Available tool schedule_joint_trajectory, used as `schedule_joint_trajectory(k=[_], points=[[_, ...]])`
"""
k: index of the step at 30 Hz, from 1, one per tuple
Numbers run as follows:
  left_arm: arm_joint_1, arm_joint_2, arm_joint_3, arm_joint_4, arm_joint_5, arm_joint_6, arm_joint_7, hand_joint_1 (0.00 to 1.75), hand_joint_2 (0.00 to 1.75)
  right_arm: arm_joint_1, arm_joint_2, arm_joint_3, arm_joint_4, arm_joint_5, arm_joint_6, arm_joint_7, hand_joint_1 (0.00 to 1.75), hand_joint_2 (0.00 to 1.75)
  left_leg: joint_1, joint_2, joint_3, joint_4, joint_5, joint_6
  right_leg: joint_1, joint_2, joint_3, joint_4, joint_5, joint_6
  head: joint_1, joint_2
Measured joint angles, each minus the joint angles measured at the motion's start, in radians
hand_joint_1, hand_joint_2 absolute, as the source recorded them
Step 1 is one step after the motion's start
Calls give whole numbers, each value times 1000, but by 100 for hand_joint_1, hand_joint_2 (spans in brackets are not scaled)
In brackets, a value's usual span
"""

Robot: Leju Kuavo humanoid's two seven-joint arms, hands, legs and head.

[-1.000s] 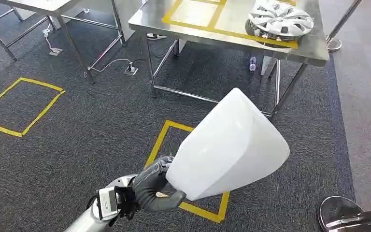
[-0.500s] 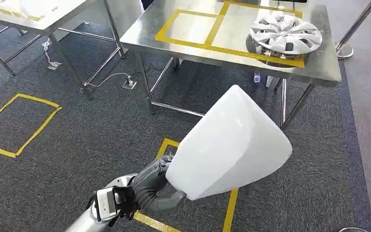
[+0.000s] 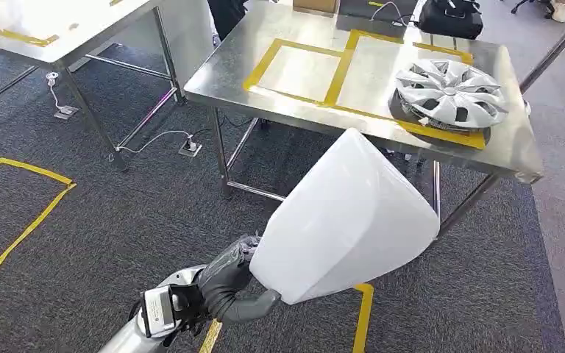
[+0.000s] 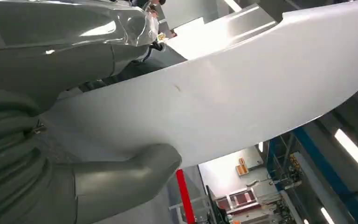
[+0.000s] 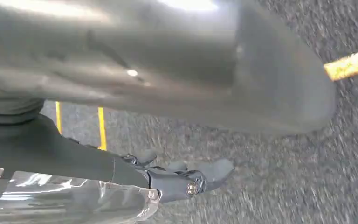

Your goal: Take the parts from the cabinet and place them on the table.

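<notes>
Head view — unmarked white part [image 3: 346,220]

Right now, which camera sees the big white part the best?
The head view: it shows the whole white part held by the left hand. The left wrist view shows a close stretch of its surface. The right wrist view shows the right hand's own blurred grey thumb, not the white part.

No legible text or labels
</notes>
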Motion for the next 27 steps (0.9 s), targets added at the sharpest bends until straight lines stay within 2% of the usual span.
schedule_joint_trajectory(k=[2, 3, 4, 5, 6, 7, 8, 9, 10, 11, 12, 13, 14, 15, 16, 18, 19, 20, 21, 22, 23, 24, 25, 26, 27], points=[[1, 0, -1, 0, 0, 0, 0, 175, 175, 7, 3, 0, 0, 0, 0, 0, 0, 0, -10, -9, 33, 0, -33, 7, 5, 0, -72, -5, -137, -8, 5, 0], [1, 0, -1, 0, 0, 0, 0, 175, 175, 9, 4, 0, 0, 0, 0, 0, 0, 0, -17, -12, 51, 0, -50, 10, 10, 0, -96, -32, -176, -17, 5, 0], [1, 0, -1, 0, 0, 0, 0, 175, 175, 11, 5, 0, 0, 0, 0, 0, 0, 0, -26, -13, 71, 0, -67, 13, 19, 0, -110, -77, -175, -30, 5, 0], [1, 0, -2, 0, 0, 0, 0, 175, 175, 13, 7, 0, 0, 0, 0, 0, 0, 0, -34, -13, 92, -3, -83, 17, 30, 1, -119, -131, -120, -53, 8, 0], [2, 0, -2, 0, 0, 0, 0, 175, 175, 16, 7, 0, 0, 0, 0, 0, 0, 0, -40, -12, 105, -8, -101, 21, 47, 4, -126, -197, 18, -89, 8, 0], [3, 1, -2, 3, 0, 0, 0, 175, 175, 21, 0, 0, 0, 0, 1, 0, 0, 0, -44, -16, 125, -8, -119, 19, 64, 19, -118, -216, 172, -111, -2, 0], [6, 1, -2, 5, 0, 0, 0, 175, 175, 26, 3, 0, 2, 0, 0, 0, 0, 0, -45, -26, 141, -9, -137, 16, 73, 22, -105, -239, 179, -107, -8, 0], [4, -1, -1, 3, 0, 0, 1, 175, 175, 24, -2, 0, -1, 0, 0, -1, 0, 0, -43, -25, 158, -21, -153, 16, 72, 4, -83, -242, 159, -91, -8, 0], [1, -2, -1, -2, 0, 0, 1, 175, 175, 16, -7, 0, -3, 0, 0, -2, 0, 0, -40, -22, 175, 0, -139, 16, 73, 10, -66, -254, 149, -90, -8, 0], [-6, -6, -2, -5, 0, 0, -1, 175, 175, 9, -6, 0, -3, 0, 0, -2, 0, 0, -42, -21, 161, 42, -110, 11, 67, 11, -41, -264, 139, -94, -7, 0], [-8, -7, -2, -7, 0, 0, 0, 175, 175, 5, -2, 0, -3, 0, 0, -2, 0, 0, -46, -16, 115, 123, -76, 3, 58, 13, -16, -278, 129, -89, -3, 0], [-10, -7, -2, -7, 0, 0, -1, 175, 175, 3, -8, 0, -4, 0, 0, -3, 0, 0, -47, -12, 64, 197, -43, -8, 51, 12, 10, -287, 117, -92, -10, 0], [-9, -5, -1, -6, 1, 0, -1, 175, 175, 4, -7, 0, -4, 0, 1, -3, 0, 0, -41, -10, 4, 258, -38, -16, 44, 11, 33, -298, 103, -87, -9, 0], [-6, -3, -1, -4, 0, 0, 0, 175, 175, 7, -5, 0, -4, 0, 1, -3, 0, 0, -34, -10, -56, 298, -67, -24, 37, 11, 60, -309, 87, -83, -10, 0], [-3, 0, -1, -3, 0, 0, 0, 175, 175, 9, 0, 0, -3, 0, 1, -2, 0, 0, -28, -10, -103, 304, -119, -33, 29, 13, 86, -319, 72, -78, -10, 0], [-1, 3, -1, -1, 0, 0, 0, 175, 175, 13, 5, 0, -2, 0, 1, -2, 0, 0, -19, -10, -167, 267, -205, -44, 13, 17, 142, -337, 38, -69, -10, 0], [0, 5, -1, 0, 0, 0, 0, 175, 175, 12, 6, 0, -2, -1, 1, -2, 0, 0, -16, -9, -185, 219, -207, -49, 6, 21, 170, -345, 19, -64, -11, 0], [1, 6, -2, 0, 0, 0, 0, 175, 175, 12, 8, 0, -2, -3, 1, -2, 0, 0, -12, -8, -192, 151, -164, -54, -1, 23, 199, -352, -1, -59, -10, 0], [4, 8, -2, 0, -2, 0, 0, 175, 175, 13, 10, 0, -2, -4, 1, -2, 0, 0, -9, -3, -191, 58, -37, -56, -6, 23, 228, -359, -26, -53, -10, 0], [8, 10, -2, 3, -5, 0, 0, 175, 175, 12, 11, 0, -2, -7, 0, -2, 0, 0, -10, 8, -193, -6, 152, -55, -4, 24, 256, -362, -49, -48, -12, 0], [9, 12, -2, 5, -5, 0, 1, 175, 175, 12, 16, 0, -1, -8, 0, -2, 0, 0, -12, 11, -183, 3, 168, -48, -2, 28, 270, -368, -70, -38, -16, 0], [9, 11, -3, 4, -11, 0, 3, 175, 175, 10, 15, 0, -1, -10, -2, -2, 0, 0, -15, 6, -174, 21, 137, -41, -3, 25, 287, -390, -82, -30, -13, 0], [6, 10, -2, -2, -14, 0, 3, 175, 175, 7, 15, 0, -2, -10, -2, -4, 0, 0, -14, 1, -170, 21, 120, -32, -3, 22, 320, -403, -74, -23, -14, 0], [-1, 5, -2, -3, -17, 0, 3, 175, 175, 3, 15, 0, -2, -10, -4, -8, 0, 0, -13, 0, -154, 19, 101, -24, -2, 22, 307, -377, -42, -17, -15, 0], [-3, -2, -3, -5, -17, 1, 3, 175, 175, -3, 11, 0, -2, -10, -8, -12, 0, 0, -4, -4, -129, 13, 90, -17, 2, 24, 277, -303, -2, -13, -15, 0]])
